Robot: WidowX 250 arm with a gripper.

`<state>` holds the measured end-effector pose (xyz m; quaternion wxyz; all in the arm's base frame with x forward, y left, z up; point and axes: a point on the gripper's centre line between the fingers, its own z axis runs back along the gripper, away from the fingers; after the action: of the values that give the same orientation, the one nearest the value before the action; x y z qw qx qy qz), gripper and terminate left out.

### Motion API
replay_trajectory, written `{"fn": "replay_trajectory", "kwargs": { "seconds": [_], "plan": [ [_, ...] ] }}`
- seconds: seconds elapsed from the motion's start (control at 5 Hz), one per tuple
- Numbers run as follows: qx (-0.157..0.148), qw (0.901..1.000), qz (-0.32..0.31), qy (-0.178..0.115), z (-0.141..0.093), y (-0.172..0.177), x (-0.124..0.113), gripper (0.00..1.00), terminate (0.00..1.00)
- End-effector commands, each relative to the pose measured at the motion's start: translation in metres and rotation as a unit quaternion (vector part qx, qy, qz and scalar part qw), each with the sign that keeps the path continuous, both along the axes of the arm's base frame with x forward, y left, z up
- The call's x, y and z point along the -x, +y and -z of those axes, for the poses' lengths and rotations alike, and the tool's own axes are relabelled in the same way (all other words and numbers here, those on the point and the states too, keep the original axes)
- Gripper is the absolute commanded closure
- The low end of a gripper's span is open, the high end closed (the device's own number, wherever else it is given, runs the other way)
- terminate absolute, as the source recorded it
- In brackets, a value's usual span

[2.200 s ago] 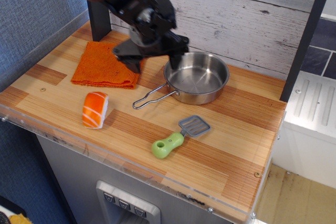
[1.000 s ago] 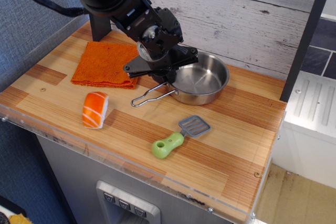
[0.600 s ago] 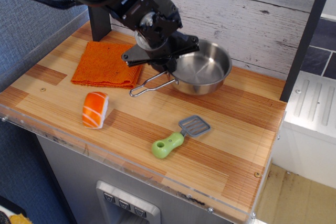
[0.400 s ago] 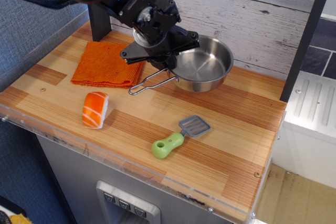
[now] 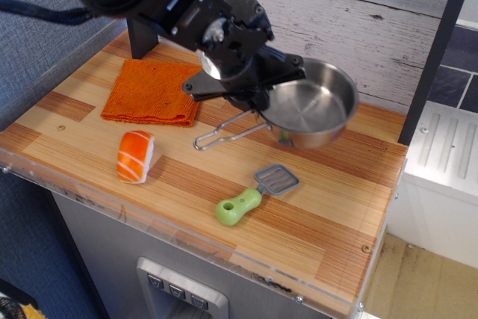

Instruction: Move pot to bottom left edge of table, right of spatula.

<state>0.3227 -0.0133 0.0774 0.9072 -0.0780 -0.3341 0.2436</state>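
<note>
Observation.image shows me the gripper (image 5: 258, 101) clamped on the pot (image 5: 310, 113) at its left rim, where the wire handle joins. I judge the pot to be lifted clear of the tabletop (image 5: 351, 184), tilted slightly, hanging over the back right part and well apart from the spatula (image 5: 254, 193), which lies nearer the front edge. So I read this as the carry step: the pot is picked up and travelling, not yet placed.

The next move, as I see it, calls for bringing the pot forward over the bare wood just right of the spatula, near the front edge, then lowering it flat before I let go. The long handle sticks out left toward the sushi piece, so I would watch that it does not sweep it.

Compared with a moment ago, the pot has shifted to the right and sits higher; the spatula, sushi piece (image 5: 135, 156) and orange cloth (image 5: 151, 93) have not moved.
</note>
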Motion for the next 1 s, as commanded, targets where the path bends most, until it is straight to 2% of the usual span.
{"fn": "replay_trajectory", "kwargs": {
  "seconds": [0.0, 0.2, 0.6, 0.8],
  "plan": [
    [0.007, 0.9979, 0.063, -0.017, -0.016, -0.045, 0.029, 1.00, 0.00],
    [0.005, 0.9963, 0.085, -0.006, -0.011, -0.057, 0.049, 1.00, 0.00],
    [-0.011, 0.9949, 0.097, 0.025, 0.003, -0.050, 0.091, 1.00, 0.00],
    [-0.012, 0.9950, 0.093, 0.034, 0.011, -0.045, 0.095, 1.00, 0.00]
  ]
}}
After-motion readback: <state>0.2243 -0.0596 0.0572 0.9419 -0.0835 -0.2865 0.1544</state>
